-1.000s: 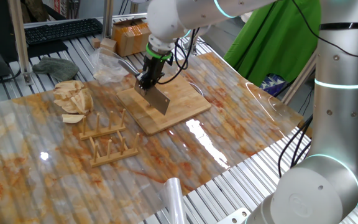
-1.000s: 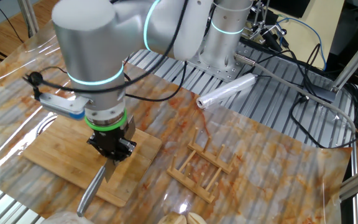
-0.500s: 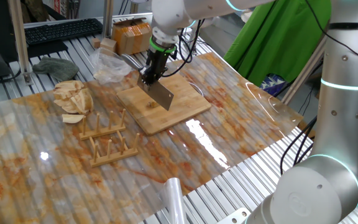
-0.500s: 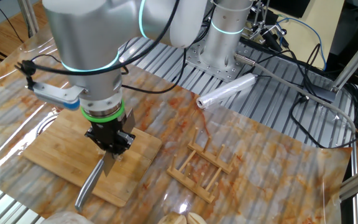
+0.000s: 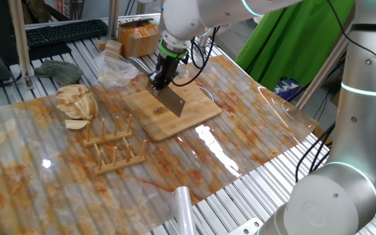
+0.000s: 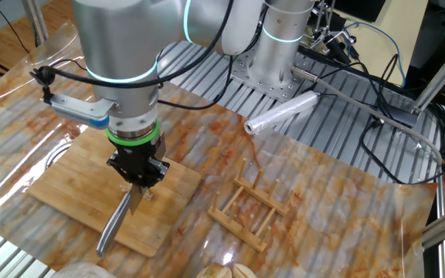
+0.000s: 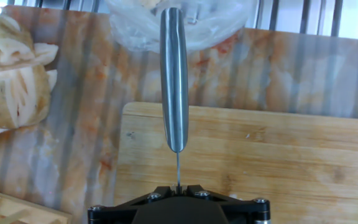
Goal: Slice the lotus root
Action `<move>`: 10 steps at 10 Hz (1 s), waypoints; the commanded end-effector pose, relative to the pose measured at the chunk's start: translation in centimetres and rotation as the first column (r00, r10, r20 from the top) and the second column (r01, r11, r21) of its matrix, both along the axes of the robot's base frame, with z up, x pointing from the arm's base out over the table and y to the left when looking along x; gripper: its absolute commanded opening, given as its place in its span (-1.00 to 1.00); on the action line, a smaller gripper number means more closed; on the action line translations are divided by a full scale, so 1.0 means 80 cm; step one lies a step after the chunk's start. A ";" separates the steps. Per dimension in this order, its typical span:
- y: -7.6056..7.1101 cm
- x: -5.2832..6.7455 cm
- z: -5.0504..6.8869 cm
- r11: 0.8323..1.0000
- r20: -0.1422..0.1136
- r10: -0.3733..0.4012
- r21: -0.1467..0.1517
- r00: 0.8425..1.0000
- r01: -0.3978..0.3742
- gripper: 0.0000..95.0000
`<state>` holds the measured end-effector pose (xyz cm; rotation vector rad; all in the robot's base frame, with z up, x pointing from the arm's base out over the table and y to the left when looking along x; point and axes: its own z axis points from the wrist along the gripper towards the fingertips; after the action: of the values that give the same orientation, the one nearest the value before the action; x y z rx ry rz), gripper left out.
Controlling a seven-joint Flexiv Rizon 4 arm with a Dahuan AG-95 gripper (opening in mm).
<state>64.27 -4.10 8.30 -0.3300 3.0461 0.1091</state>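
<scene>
Since one second ago, the claw (image 5: 158, 82) has lifted the cleaver (image 5: 170, 101) slightly and turned it; it is closed tightly on the blade's spine, pointing down over the cutting board (image 5: 194, 109). Small lotus root (image 5: 158, 109) pieces lie on the board beside the blade. Further left, pale wedges (image 5: 76, 102) are heaped on the counter (image 5: 253, 124).

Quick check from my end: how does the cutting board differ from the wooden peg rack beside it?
The cutting board is a solid flat slab, while the peg rack is an open frame with upright pegs. The board is the larger of the two. The gripper holds the cleaver over the board, while the rack carries nothing. Both are light wood.
</scene>
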 end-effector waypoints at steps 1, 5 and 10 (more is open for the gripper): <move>-0.001 -0.002 0.001 0.997 -0.015 -0.020 -0.076 1.000 0.018 -1.00; -0.001 -0.002 0.001 0.982 -0.009 -0.177 -0.061 0.984 0.176 -1.00; -0.003 -0.003 0.004 0.984 0.006 -0.177 -0.019 0.984 0.177 -1.00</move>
<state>63.85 -4.47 8.61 0.0250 3.0534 0.0594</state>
